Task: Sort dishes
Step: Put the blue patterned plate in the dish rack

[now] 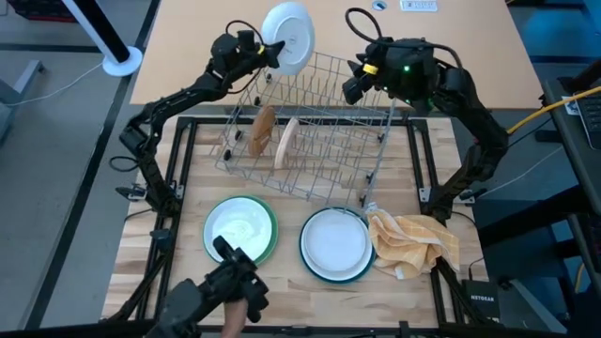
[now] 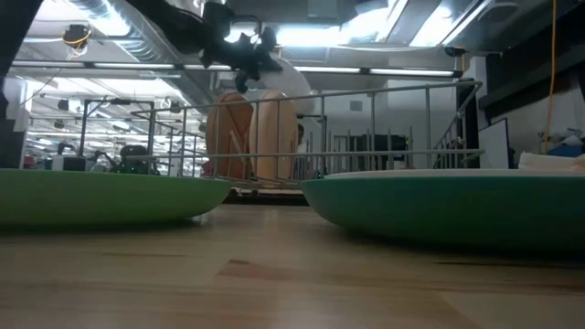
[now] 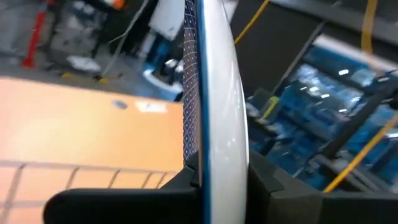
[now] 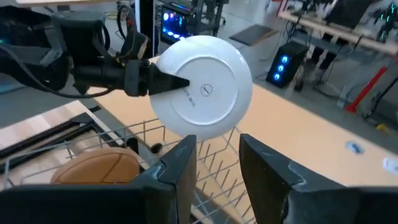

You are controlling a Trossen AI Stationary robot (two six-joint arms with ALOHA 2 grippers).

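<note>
I see the table (image 1: 282, 300), pale wood with a black frame. The wire rack (image 1: 310, 141) sits on its far half. Nearer me lie a green plate (image 1: 241, 230) on the left and a teal plate (image 1: 336, 246) beside it, apart. A yellow cloth (image 1: 413, 242) lies crumpled just right of the teal plate, touching its rim.

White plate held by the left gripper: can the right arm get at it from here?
Probably yes: the right gripper is open, facing the white plate over the rack, nothing between them.

Two black jointed arms, looping black cables, green light on right arm (image 1: 406, 68), angular black fingers (image 4: 180, 168)
</note>
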